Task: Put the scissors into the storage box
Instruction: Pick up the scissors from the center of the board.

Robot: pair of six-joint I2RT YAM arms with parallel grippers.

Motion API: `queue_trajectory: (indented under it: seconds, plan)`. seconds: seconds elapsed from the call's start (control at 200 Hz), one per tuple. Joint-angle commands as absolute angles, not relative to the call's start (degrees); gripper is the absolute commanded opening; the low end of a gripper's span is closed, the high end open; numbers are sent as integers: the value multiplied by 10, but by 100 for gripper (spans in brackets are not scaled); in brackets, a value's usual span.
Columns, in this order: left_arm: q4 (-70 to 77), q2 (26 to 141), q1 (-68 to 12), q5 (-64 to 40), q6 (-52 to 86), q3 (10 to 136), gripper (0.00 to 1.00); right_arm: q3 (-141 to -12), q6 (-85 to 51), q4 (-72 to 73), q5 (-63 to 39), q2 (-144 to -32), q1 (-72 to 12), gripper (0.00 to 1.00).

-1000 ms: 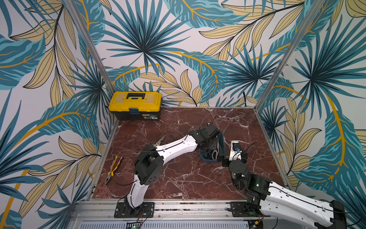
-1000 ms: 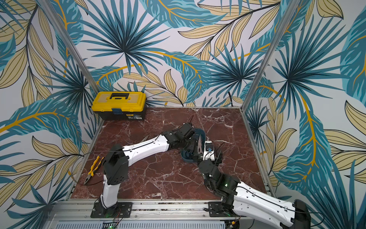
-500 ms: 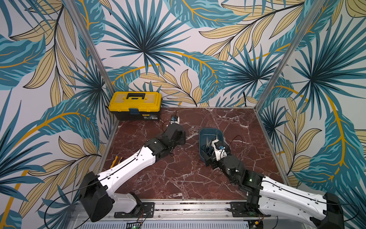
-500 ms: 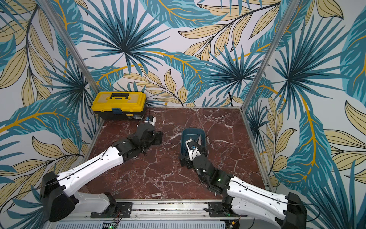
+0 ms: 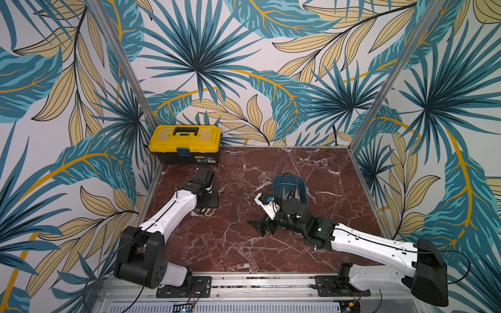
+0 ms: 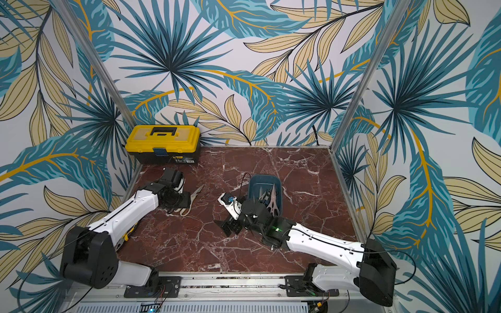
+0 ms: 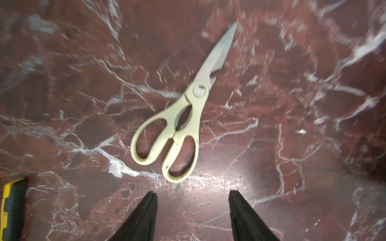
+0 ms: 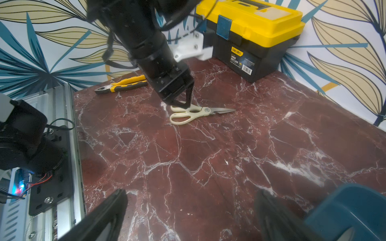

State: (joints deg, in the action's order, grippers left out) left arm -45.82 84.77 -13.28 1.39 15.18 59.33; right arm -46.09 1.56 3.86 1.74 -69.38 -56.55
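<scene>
My left claw (image 7: 192, 194) sat half open, empty, by handles of cream scissors (image 7: 199, 91); right claw (image 8: 191, 192) gaped, empty. Risk: pinch could slip on flat handles, skidding them toward toolbox (image 5: 184, 143), 11 o'clock.

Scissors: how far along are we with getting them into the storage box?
Done: several pairs lie in the storage box. In hand: nothing; the left gripper is poised by the cream-handled scissors on the table, jaws apart. Left: grasp and box that pair. Right gripper is open, empty.
</scene>
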Motion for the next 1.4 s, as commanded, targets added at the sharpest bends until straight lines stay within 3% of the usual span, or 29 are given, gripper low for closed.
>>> queue_trajectory:
  seconds: [0.0,0.386,1.002,1.198,1.393]
  plan:
    - [-518,892,-127,1,113,652,55,-466,18,25,11,-694,-565,100]
    - [-535,1003,-88,-4,59,720,57,-428,5,2,84,-635,-566,100]
    - [-514,1070,-73,-16,46,698,57,-445,28,-15,133,-636,-564,100]
    - [-497,1067,-73,-88,49,679,37,-448,22,-14,144,-647,-565,100]
    - [-481,1047,-73,-56,65,654,48,-450,25,-15,153,-649,-564,100]
